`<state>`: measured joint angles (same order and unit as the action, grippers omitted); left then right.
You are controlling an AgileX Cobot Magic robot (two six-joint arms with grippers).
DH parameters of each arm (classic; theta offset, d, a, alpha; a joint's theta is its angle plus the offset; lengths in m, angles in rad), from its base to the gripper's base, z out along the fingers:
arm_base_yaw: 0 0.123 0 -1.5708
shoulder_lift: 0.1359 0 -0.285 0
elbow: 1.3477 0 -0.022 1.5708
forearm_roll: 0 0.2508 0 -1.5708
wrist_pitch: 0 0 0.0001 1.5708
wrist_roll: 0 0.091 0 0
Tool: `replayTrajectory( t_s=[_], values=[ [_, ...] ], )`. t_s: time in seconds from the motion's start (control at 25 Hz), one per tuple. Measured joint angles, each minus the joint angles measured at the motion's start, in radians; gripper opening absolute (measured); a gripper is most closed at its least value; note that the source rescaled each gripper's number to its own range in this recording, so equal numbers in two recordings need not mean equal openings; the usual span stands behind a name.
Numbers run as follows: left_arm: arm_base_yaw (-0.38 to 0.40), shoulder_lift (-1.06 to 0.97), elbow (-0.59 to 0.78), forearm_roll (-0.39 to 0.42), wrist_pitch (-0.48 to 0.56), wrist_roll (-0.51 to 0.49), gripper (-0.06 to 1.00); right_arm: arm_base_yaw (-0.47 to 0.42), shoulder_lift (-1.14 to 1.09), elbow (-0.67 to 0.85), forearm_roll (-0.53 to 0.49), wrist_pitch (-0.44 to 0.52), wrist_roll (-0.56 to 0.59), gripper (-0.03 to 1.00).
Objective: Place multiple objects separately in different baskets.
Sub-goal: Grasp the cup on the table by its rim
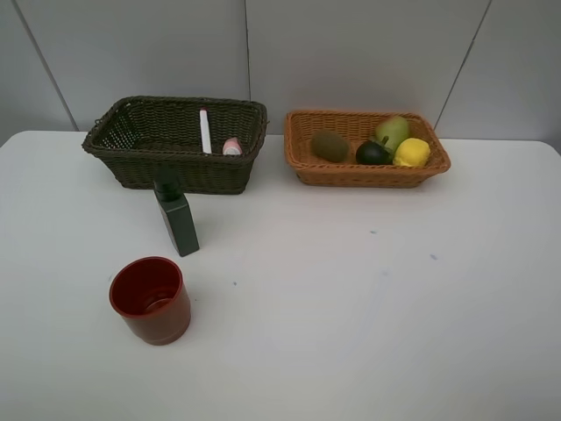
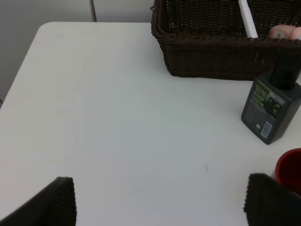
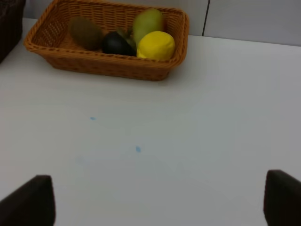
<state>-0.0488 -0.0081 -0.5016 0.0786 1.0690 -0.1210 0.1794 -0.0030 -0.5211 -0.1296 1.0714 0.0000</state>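
- Exterior high view: I see two baskets side by side at the far edge of the white table (image 1: 368, 333). The dark basket (image 1: 175, 175) is on the left and the orange basket (image 1: 368, 175) on the right. They stand apart, with grey wall (image 1: 351, 53) panels behind them.
- The dark basket holds a white marker (image 1: 205, 132) lying crosswise, and the pink bottle (image 1: 232, 146) lies just beside it, nearer the right wall.
- The orange basket holds four fruits. The kiwi (image 1: 330, 146) sits at the left, apart from the rest. The pear (image 1: 393, 132) is at the back, with the mangosteen (image 1: 373, 153) in front of it. The lemon (image 1: 412, 153) is at the right end, against the mangosteen.
- The green bottle (image 1: 179, 224) stands upright on the table, just in front of the dark basket's front wall. Its cap overlaps the weave from my angle, so I cannot tell whether they touch.
- The red cup (image 1: 151, 300) stands mouth up, nearer to me and slightly left of the green bottle, apart from it. That bottle stands between the cup and the dark basket.
- In the left wrist view the bottle's label (image 2: 268, 106) shows green print and a white patch, too small for me to read.
- The left gripper (image 2: 162, 205) hangs over bare table with its fingers (image 2: 51, 205) spread wide and nothing between them. The cup's rim shows just behind one finger.
- The right gripper (image 3: 157, 202) is also spread wide and empty, over bare table in front of the orange basket. A few blue specks (image 3: 138, 149) mark the table in between.
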Motion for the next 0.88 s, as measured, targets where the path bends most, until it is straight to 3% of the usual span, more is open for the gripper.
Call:
replayTrajectory(
  t_s=[0.6,0.88],
  values=[
    [0.0,0.0,0.0,0.0,0.0,0.0,0.93,0.006,0.0,0.003,0.0,-0.003,0.0,0.94],
    [0.0,0.0,0.0,0.0,0.0,0.0,0.93,-0.156,0.0,0.003,0.0,-0.003,0.0,0.94]
  ],
)
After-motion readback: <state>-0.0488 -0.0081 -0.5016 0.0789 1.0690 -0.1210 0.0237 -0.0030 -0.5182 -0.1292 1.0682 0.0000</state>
